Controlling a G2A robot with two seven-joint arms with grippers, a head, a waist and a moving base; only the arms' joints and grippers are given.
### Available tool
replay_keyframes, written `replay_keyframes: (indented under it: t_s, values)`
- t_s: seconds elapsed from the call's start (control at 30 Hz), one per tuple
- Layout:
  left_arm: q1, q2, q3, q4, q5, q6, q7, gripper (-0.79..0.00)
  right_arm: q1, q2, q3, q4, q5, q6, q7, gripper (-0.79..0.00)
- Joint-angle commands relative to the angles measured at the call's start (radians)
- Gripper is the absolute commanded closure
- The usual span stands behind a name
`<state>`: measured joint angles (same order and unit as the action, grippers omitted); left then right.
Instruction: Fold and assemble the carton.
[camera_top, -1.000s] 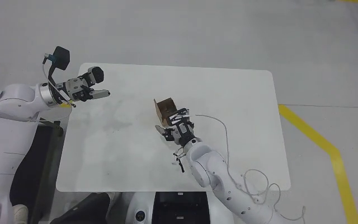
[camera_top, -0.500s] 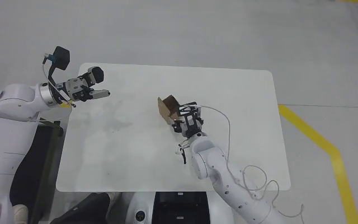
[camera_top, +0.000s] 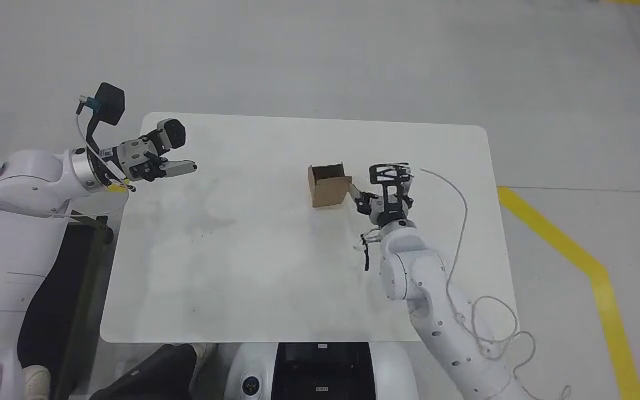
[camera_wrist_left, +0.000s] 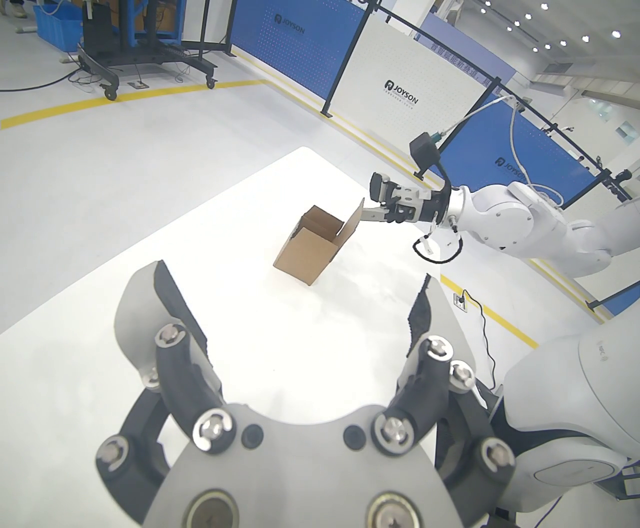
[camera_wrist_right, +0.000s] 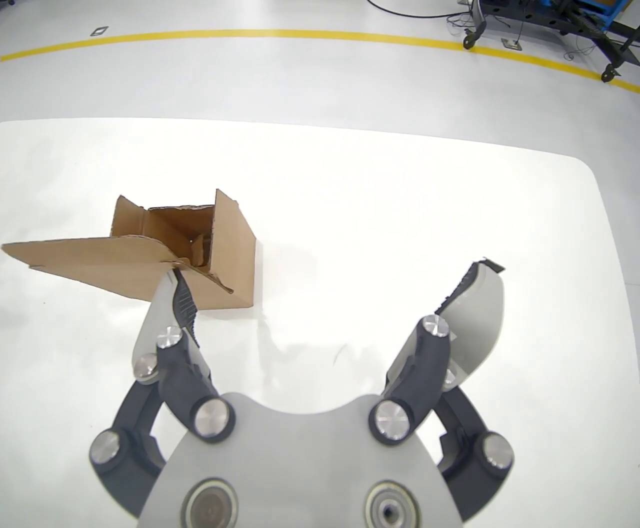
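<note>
Small brown cardboard carton (camera_top: 327, 185): upright, top flaps open.
Right gripper (camera_wrist_right: 328, 274): spread wide, one finger (camera_wrist_right: 179, 295) touching the carton's flap (camera_wrist_right: 100, 262), probably to fold it.
Left gripper (camera_top: 188, 167): wide, well apart from the carton.

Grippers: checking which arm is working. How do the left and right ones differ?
The left gripper hangs over the white table's edge, far from the brown cardboard carton; the right gripper is beside it, one finger touching its flap. Both are open, gripping nothing.

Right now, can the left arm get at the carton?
Probably yes: bare table lies between the open left gripper and the carton; the right gripper touches only its far flap.
</note>
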<state>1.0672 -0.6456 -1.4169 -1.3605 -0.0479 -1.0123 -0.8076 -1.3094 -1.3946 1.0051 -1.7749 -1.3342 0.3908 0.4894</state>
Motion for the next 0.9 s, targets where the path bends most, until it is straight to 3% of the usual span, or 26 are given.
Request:
replay_keyframes:
  t_s: [0.0,0.23,0.67,0.87]
  values:
    - [0.000,0.000,0.000,0.000,0.000,0.000,0.000,-0.785,-0.012,-0.002,-0.011,-0.022,0.033,-0.034,0.003,-0.785]
    - [0.000,0.000,0.000,0.000,0.000,0.000,0.000,-0.785,-0.009,-0.019,-0.101,-0.036,0.031,-0.064,-0.010,-0.785]
    - [0.000,0.000,0.000,0.000,0.000,0.000,0.000,-0.785,0.117,-0.077,-0.172,0.121,0.010,0.124,-0.067,-0.785]
    - [0.000,0.000,0.000,0.000,0.000,0.000,0.000,-0.785,0.106,-0.084,-0.157,0.130,-0.016,0.152,-0.054,-0.785]
